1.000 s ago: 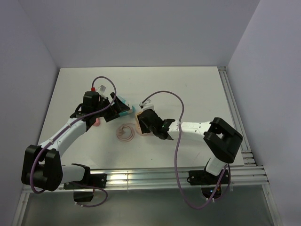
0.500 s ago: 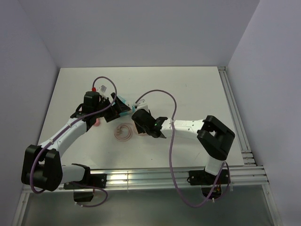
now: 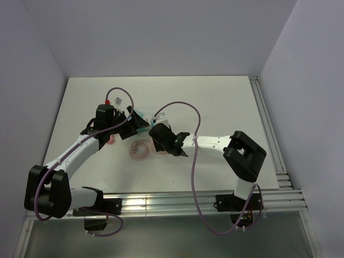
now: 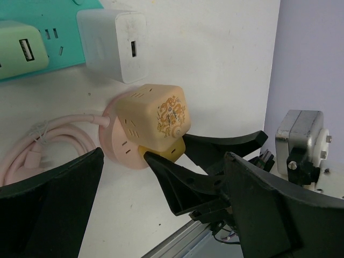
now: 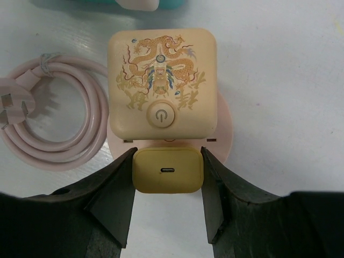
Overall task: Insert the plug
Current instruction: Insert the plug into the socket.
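Observation:
My right gripper (image 5: 167,173) is shut on a yellow plug (image 5: 167,171) with a USB-C port facing the camera. The plug sits against the pink round base (image 5: 223,137) of a cream cube socket (image 5: 161,80) with a dragon print and a power button. In the left wrist view the plug (image 4: 173,150) touches the base under the cube (image 4: 158,115); how deep it sits is hidden. My left gripper (image 4: 164,157) is open and empty, with its fingers higher than the right gripper's fingers (image 4: 183,183). In the top view the two grippers (image 3: 130,124) (image 3: 157,141) are close together.
A teal power strip (image 4: 54,32) with a green adapter (image 4: 19,48) and a white charger (image 4: 115,43) lies just beyond the cube. The cube's pink cable (image 5: 59,118) is coiled to its left, plug end loose. The table's near rail (image 3: 188,201) runs along the front.
My right gripper has moved left toward the left gripper with the yellow plug, nudging the cube socket and its cable coil a little left. The left arm has not moved.

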Controlling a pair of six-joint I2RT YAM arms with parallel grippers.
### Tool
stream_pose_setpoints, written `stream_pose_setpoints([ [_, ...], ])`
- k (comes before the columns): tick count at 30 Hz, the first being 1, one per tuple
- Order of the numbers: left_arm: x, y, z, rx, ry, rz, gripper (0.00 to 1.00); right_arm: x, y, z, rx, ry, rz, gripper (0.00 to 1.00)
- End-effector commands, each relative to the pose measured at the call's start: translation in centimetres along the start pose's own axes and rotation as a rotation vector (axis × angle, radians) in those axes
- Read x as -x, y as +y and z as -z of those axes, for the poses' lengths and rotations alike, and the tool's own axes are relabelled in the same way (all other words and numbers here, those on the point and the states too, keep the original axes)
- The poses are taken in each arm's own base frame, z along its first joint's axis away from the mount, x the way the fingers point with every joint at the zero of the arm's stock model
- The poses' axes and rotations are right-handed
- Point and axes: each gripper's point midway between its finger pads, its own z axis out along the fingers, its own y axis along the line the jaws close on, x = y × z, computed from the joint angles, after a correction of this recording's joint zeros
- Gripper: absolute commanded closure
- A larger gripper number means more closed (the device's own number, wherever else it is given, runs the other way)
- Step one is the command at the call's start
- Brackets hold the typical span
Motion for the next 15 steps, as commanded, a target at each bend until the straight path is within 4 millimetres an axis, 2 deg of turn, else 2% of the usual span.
stream_pose_setpoints([
  [1,0.2,-0.9,0.3,-0.032,-0.007,-0.038,0.01,-12.0,-4.8,0.2,-0.138,0.335,0.089,1.00],
  [5,0.1,-0.9,0.3,-0.033,-0.004,-0.034,0.00,-12.4,-5.8,0.0,-0.213,0.273,0.066,1.00],
  [7,0.2,-1.0,0.3,-0.034,-0.006,-0.038,0.00,-12.2,-5.7,-0.3,-0.210,0.241,0.049,1.00],
  [10,0.1,-0.9,0.3,-0.033,-0.005,-0.036,0.01,-13.9,-5.3,-0.8,-0.178,0.300,0.089,1.00],
  [11,0.2,-1.0,0.3,-0.035,-0.005,-0.038,0.00,-13.5,-5.0,-0.9,-0.190,0.298,0.105,1.00],
  [13,0.1,-0.9,0.3,-0.031,-0.001,-0.038,0.00,-14.0,-6.0,-0.9,-0.260,0.313,0.132,1.00],
  [15,0.0,-0.9,0.3,-0.031,-0.001,-0.036,0.00,-14.4,-5.9,-0.8,-0.255,0.301,0.120,1.00],
])
